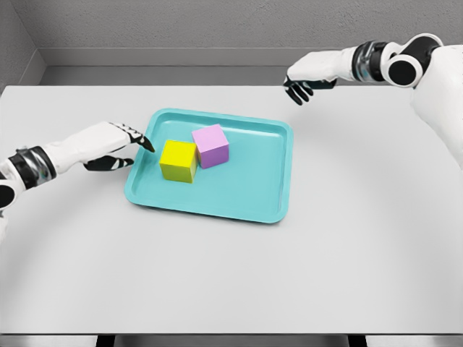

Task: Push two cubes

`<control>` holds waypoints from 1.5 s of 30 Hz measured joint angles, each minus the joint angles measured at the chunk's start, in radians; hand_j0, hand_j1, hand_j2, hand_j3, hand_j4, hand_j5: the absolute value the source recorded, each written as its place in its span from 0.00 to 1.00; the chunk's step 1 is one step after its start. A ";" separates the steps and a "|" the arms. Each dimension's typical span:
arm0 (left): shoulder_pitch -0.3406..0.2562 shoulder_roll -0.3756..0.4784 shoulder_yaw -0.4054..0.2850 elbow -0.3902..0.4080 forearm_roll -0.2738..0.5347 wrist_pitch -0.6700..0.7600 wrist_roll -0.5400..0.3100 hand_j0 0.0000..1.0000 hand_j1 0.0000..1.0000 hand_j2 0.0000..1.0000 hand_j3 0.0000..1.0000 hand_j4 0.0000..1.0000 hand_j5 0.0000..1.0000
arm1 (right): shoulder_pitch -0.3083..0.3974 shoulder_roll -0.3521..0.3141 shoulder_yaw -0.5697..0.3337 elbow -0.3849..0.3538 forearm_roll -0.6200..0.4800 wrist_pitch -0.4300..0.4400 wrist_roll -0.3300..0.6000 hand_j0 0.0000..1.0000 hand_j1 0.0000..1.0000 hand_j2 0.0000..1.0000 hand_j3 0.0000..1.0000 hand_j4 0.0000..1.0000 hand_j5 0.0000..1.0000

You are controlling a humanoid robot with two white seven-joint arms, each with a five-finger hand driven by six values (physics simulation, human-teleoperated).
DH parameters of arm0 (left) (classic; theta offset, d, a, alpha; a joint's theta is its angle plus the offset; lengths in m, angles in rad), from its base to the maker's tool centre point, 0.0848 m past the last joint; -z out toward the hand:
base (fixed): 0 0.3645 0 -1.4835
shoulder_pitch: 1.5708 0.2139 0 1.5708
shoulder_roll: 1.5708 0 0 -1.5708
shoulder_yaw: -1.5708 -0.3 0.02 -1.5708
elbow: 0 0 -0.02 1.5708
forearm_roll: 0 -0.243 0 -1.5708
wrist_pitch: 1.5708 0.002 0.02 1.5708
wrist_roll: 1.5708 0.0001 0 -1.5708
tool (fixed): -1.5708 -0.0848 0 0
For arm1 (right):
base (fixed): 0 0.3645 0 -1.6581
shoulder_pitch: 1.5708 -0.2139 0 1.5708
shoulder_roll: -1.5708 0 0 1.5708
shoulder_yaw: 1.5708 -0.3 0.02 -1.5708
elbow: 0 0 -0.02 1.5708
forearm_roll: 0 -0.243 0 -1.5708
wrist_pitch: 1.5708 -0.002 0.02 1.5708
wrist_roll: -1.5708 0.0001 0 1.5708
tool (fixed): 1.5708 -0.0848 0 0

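I see a teal tray (239,206) lying on the white table (231,282), somewhat left of the table's middle and closer to its far edge than its near one. Two cubes sit in the tray's left half. The yellow cube (178,160) stands near the tray's left rim, and the pink cube (210,145) sits just behind and to the right of it, the two touching or nearly touching at one corner; I cannot tell which.

My left hand (108,144) comes in from the left edge of the table and reaches the tray's left rim. Its fingers are extended and loosely spread, holding nothing, with the dark fingertips (147,143) over the rim, pointing at the yellow cube but still apart from it.

My right hand (305,81) hovers over the table's far edge, beyond the tray's far right corner and well apart from both cubes. Its fingers hang down, relaxed, and grasp nothing.
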 measured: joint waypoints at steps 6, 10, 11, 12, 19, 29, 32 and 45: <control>-0.008 0.008 -0.003 -0.007 -0.012 0.001 0.000 0.62 0.62 0.62 0.62 0.62 0.62 | 0.000 0.012 0.005 0.004 0.001 0.000 0.000 0.14 0.14 0.14 0.14 0.14 0.14; -0.009 0.005 -0.018 0.002 -0.029 0.000 0.000 0.62 0.62 0.62 0.62 0.62 0.62 | 0.000 0.031 0.005 0.004 0.001 0.000 0.000 0.14 0.14 0.14 0.14 0.14 0.14; -0.009 0.004 -0.022 0.003 -0.030 0.000 0.000 0.62 0.62 0.62 0.62 0.62 0.62 | 0.000 0.034 0.005 0.004 0.001 0.000 0.000 0.14 0.14 0.14 0.14 0.14 0.14; -0.009 0.003 -0.028 0.003 -0.032 0.000 0.000 0.62 0.62 0.62 0.62 0.62 0.62 | 0.000 0.036 0.005 0.004 0.001 0.000 0.000 0.14 0.14 0.14 0.14 0.14 0.14; -0.015 -0.004 -0.064 0.003 -0.034 0.004 0.001 0.61 0.61 0.61 0.61 0.61 0.61 | -0.006 0.053 0.005 0.003 0.001 0.000 0.000 0.14 0.14 0.14 0.14 0.14 0.14; -0.015 -0.017 -0.074 -0.006 -0.037 0.004 0.001 0.60 0.60 0.60 0.60 0.60 0.60 | -0.015 0.088 0.037 0.001 0.000 0.000 0.000 0.14 0.14 0.14 0.14 0.14 0.14; -0.017 -0.029 -0.084 -0.008 -0.030 0.008 0.002 0.60 0.60 0.60 0.60 0.60 0.60 | -0.021 0.106 0.050 0.002 0.000 0.000 0.000 0.14 0.14 0.14 0.14 0.14 0.14; -0.015 -0.036 -0.102 -0.021 -0.033 0.003 0.001 0.60 0.60 0.60 0.60 0.60 0.60 | -0.031 0.185 0.079 0.035 0.111 0.000 0.000 0.13 0.13 0.13 0.13 0.13 0.13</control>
